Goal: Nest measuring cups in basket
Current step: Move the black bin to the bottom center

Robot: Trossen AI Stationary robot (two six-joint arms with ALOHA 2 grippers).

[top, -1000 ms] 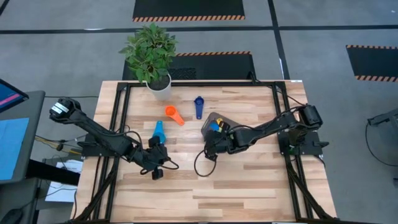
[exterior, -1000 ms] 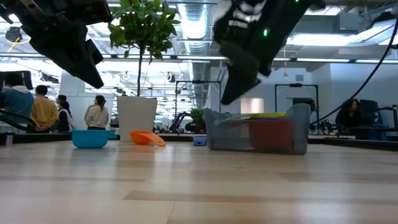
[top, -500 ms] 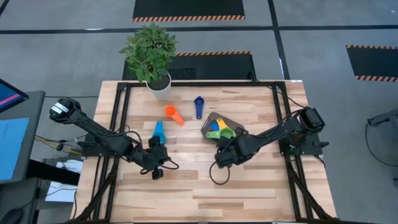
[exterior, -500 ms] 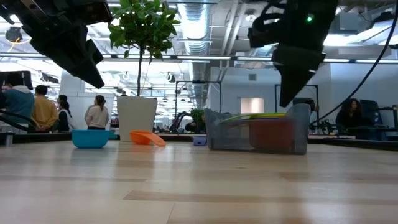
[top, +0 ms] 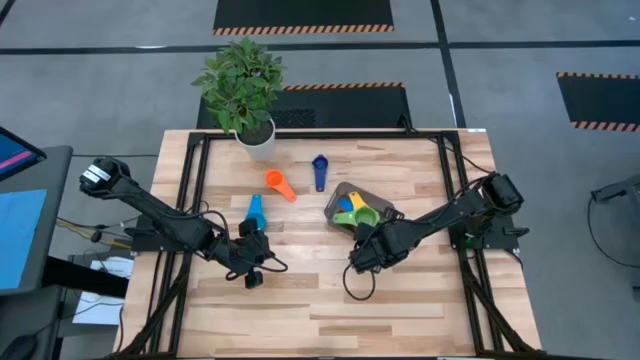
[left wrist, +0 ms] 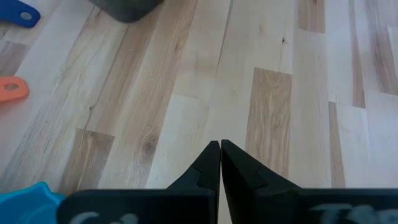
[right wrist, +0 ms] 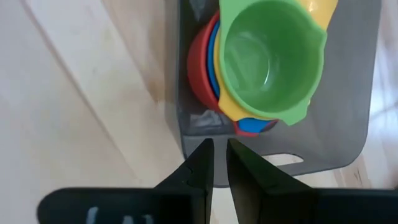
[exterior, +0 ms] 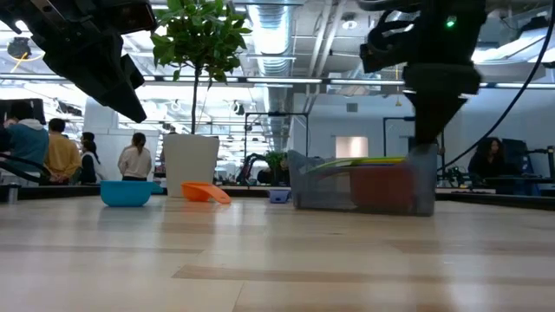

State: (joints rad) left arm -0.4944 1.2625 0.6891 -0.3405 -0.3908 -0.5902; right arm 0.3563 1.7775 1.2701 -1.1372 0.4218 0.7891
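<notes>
1. Four measuring cups sit nested in the basket [right wrist: 348,106]: a red cup [right wrist: 198,68] at the bottom, then a blue cup [right wrist: 249,124], a yellow cup [right wrist: 245,109] and a green cup [right wrist: 267,56] on top, mouth upward
2. From above, the stack's handles run along the basket's long axis, slanting toward the table's far left, and the basket lies just ahead of the right gripper's fingertips
3. Right gripper [right wrist: 216,152] hangs over the basket's near wall, its fingers [right wrist: 200,168] slightly apart with nothing between them; the red cup's rim lies just beyond their tips
4. Three cups lie loose on the table [top: 400,300], well to the left of those fingers: the dark blue cup [top: 319,168] with its handle pointing toward the near edge, the orange cup [top: 279,183] slanted with its handle toward the near right, and the light blue cup [top: 254,209] with its handle pointing toward the far edge
5. Left gripper [left wrist: 220,149] hovers over bare wood with its fingers pressed together, empty; the light blue cup is just beside it
6. One potted plant [top: 242,85] stands at the far edge, and people [exterior: 61,152] show in the room behind
</notes>
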